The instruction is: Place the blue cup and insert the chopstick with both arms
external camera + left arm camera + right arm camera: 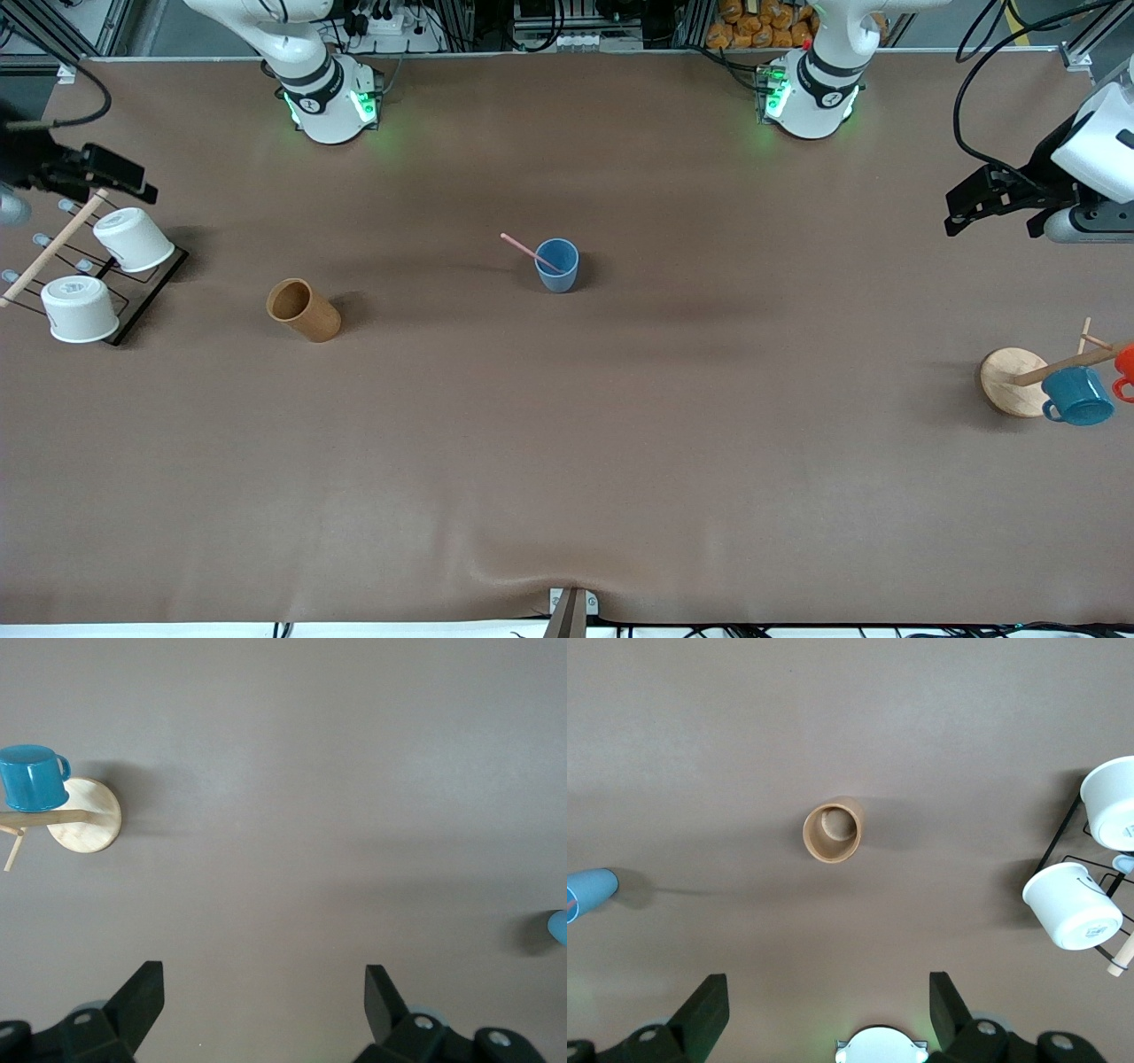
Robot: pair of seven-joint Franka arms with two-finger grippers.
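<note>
**Q:** Across the table from the high camera, what do you make of it, and why does it sit that way?

**Me:** The blue cup [557, 265] stands upright mid-table, smooth and tapered, with the thin pale-pink chopstick [530, 251] leaning out of its mouth, so I judge the job done. My left gripper [979, 206] hangs over the left arm's end of the table and my right gripper [106, 173] over the white-cup rack [151, 292]; both arms wait, clear of the work. A brown cylindrical cup [304, 310] stands toward the right arm's end, a teal mug [1077, 395] hangs on a wooden peg stand [1010, 377].

**Q:** From your left wrist?

**Me:** My left fingers [142, 992] are spread wide, nothing between them, only matte brown cloth. The glossy mug [32, 777] sits against the round pale-wood base [89, 819]; a sliver of the blue cup [558, 927] shows at the edge.

**Q:** And the right wrist?

**Me:** Fingers [707, 1003] released, empty too. I look down into the brown cup [831, 833], two white cups [1074, 905] on black wire beside it
</note>
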